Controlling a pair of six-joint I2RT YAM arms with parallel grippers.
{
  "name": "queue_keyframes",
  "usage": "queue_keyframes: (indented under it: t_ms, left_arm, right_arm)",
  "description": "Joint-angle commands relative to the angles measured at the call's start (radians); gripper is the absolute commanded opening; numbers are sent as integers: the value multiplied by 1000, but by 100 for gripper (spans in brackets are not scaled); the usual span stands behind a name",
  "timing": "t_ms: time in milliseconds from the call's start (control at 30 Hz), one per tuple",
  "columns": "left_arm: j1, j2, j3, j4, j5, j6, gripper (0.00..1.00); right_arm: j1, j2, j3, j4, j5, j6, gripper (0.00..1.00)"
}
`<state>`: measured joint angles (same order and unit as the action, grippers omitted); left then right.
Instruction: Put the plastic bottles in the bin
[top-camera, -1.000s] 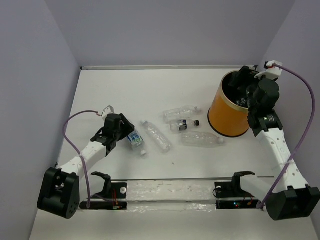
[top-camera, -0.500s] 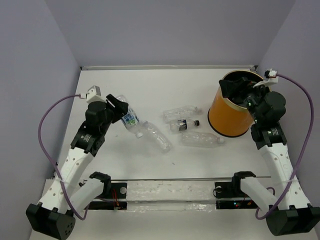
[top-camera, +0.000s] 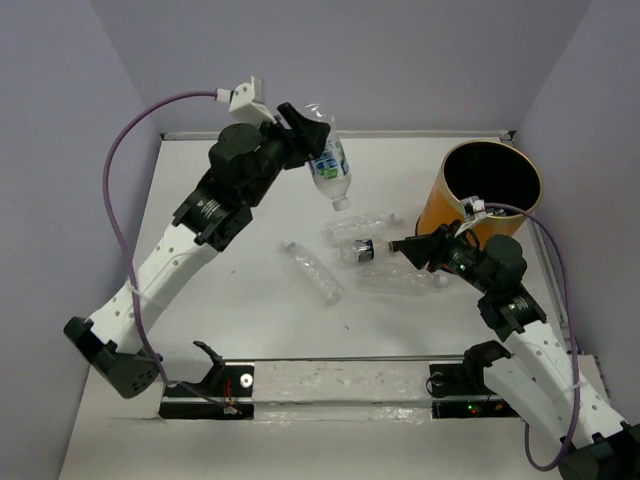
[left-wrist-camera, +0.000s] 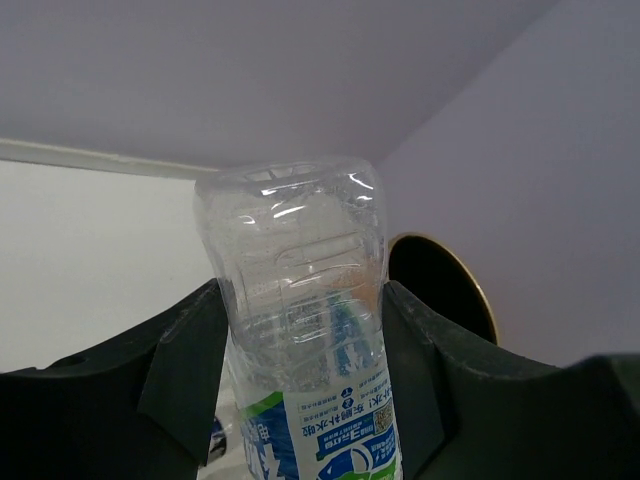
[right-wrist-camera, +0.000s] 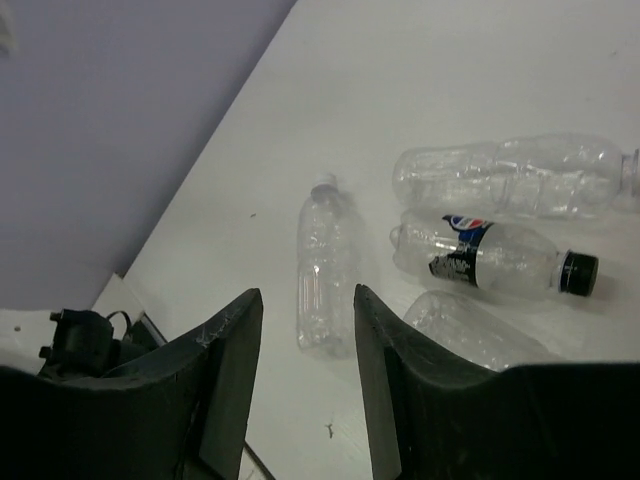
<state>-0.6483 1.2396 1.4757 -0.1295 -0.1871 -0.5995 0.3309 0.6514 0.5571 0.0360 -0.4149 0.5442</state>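
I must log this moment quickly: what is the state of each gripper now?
Left gripper: closed on a labelled plastic bottle.
Right gripper: open, holding nothing.

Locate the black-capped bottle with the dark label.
The black-capped bottle lies on the table, right of centre in the top view, between two unlabelled clear bottles, just left of the orange bin.

A blue-and-white-labelled bottle (top-camera: 330, 172) is held aloft, cap downward, left of the upright orange bin (top-camera: 442, 222). An unlabelled bottle (top-camera: 312, 271) is laid flat apart; three more are clustered beside the bin, the dark-capped bottle (top-camera: 365, 249) in the middle
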Motion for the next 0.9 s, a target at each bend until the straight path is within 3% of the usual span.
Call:
queue_keyframes:
  t_ms: [0,133,400,633,700,867]
  left_arm:
    - [-126,153,230,122,-109,112,4]
    - [-189,396,511,188,-141,161,4]
    - [-287,789,907,350,-189,217,5]
    - [-330,948,957,612,-236,279,9]
    - [-333,1009,986,665,-200,265,14]
    - [-358,1110,1066,696,-157,296,20]
  right_arm:
    - [23,-67,-106,21,-103,39,47]
    - [33,-130,-157,-13,-215,34,46]
    - [42,-231,-258,-97,-334,17,36]
    - [42,-292,-292,-122,-387,28,34]
    - [42,-299,-293,-133,-387,28,34]
    - [42,-323,-290,-151,-377,25,34]
